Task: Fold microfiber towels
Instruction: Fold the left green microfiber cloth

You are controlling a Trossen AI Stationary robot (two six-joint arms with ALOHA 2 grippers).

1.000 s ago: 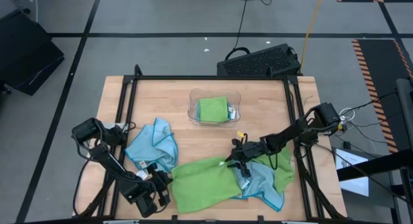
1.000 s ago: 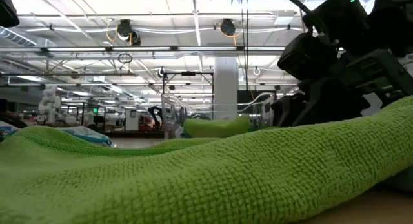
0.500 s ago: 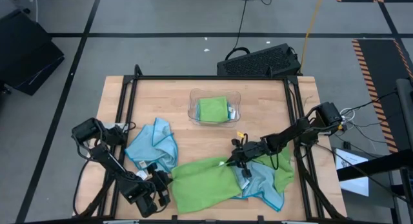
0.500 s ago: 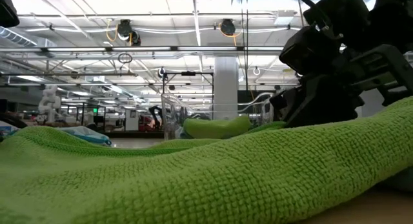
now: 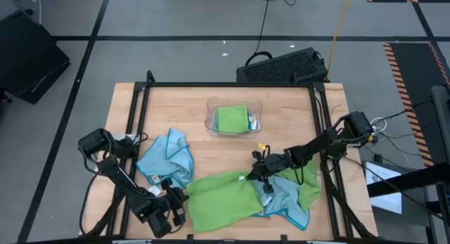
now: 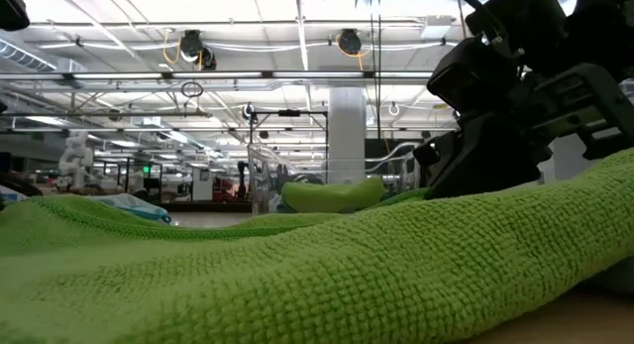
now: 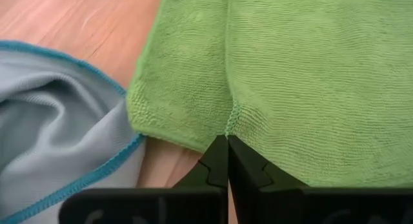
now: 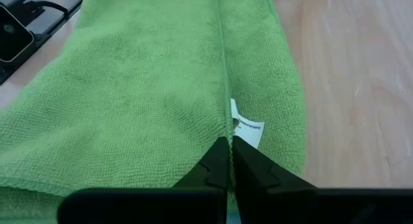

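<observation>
Now, by parts:

Green towel: a lime cloth (image 5: 221,198) lies spread over the near middle of the wooden table (image 5: 190,107), one edge drawn up between the two claws.
Left claw: the left gripper (image 7: 226,161) sits at the left side of that cloth, fingers pressed together on its edge (the hem puckers just where the tips meet).
Right claw: the right gripper (image 8: 228,161) is at the cloth's far right edge, fingers pinched shut on the fabric just beside the small white tag (image 8: 247,130).
Blue towels: one light blue cloth (image 5: 169,158) lies crumpled left of the green one, touching its corner; another (image 5: 285,200) lies partly under the green cloth on the right.
Tray: a clear plastic tray (image 5: 209,122) stands toward the far middle of the table, with a folded green towel (image 5: 231,119) inside.
</observation>
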